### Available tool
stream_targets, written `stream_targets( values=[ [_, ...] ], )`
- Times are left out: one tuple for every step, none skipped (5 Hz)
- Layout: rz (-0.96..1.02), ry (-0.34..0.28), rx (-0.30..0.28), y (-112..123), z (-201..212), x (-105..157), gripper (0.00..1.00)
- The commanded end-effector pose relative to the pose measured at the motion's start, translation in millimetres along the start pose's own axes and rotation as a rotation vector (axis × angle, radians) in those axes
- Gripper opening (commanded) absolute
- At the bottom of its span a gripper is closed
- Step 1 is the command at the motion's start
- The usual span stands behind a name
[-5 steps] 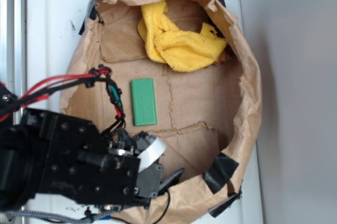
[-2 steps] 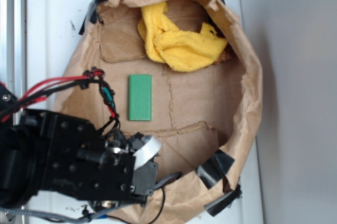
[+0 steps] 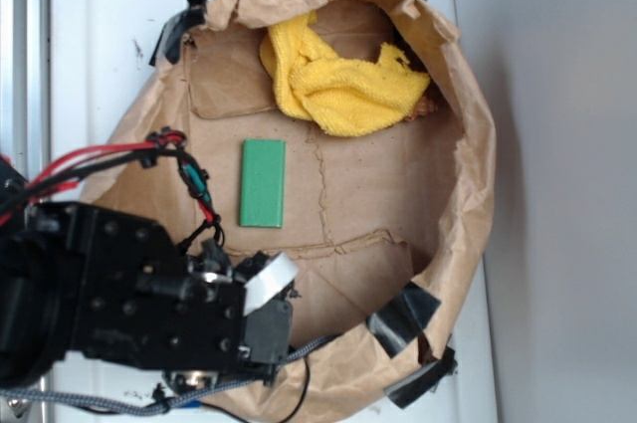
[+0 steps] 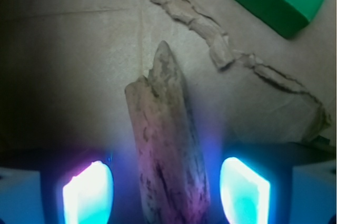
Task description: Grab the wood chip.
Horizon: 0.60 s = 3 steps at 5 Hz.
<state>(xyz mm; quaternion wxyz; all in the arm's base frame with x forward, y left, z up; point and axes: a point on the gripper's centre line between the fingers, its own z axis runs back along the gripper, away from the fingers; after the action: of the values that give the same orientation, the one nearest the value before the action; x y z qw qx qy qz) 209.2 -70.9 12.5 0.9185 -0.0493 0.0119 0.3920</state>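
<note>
wood chip (image 4: pixel 167 150) between tool (image 4: pixel 166 190) fingers — jaws apart, on cardboard

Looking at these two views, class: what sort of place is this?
Probably a lab test setup, not a home: a taped brown paper enclosure on a white surface, holding a wood chip, green block and yellow towel.

A wide, shallow brown paper-and-cardboard tray (image 3: pixel 468 174) with torn, crumpled walls sat on a white surface (image 3: pixel 100 35), patched at its rim with strips of black tape (image 3: pixel 403 316). Its floor was flat tan cardboard crossed by ragged torn flap edges (image 4: pixel 226 55). On that floor lay a flat green rectangular block (image 3: pixel 263 183) near the middle, a crumpled yellow terry cloth (image 3: pixel 338 80) against the far wall, and a flat, elongated sliver of streaky brown wood (image 4: pixel 166 145) with a rough pointed end, near the block but apart from it.
</note>
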Motion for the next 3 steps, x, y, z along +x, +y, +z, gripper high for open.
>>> stream_targets(
  values=[
    [0.031, 0.025, 0.046, -2.8, 37.5, 55.9, 1.0],
    [0.049, 0.011, 0.084, 25.9, 24.8, 26.5, 0.0],
    [0.039, 0.01, 0.068, 27.3, 27.3, 19.8, 0.0]
  ],
)
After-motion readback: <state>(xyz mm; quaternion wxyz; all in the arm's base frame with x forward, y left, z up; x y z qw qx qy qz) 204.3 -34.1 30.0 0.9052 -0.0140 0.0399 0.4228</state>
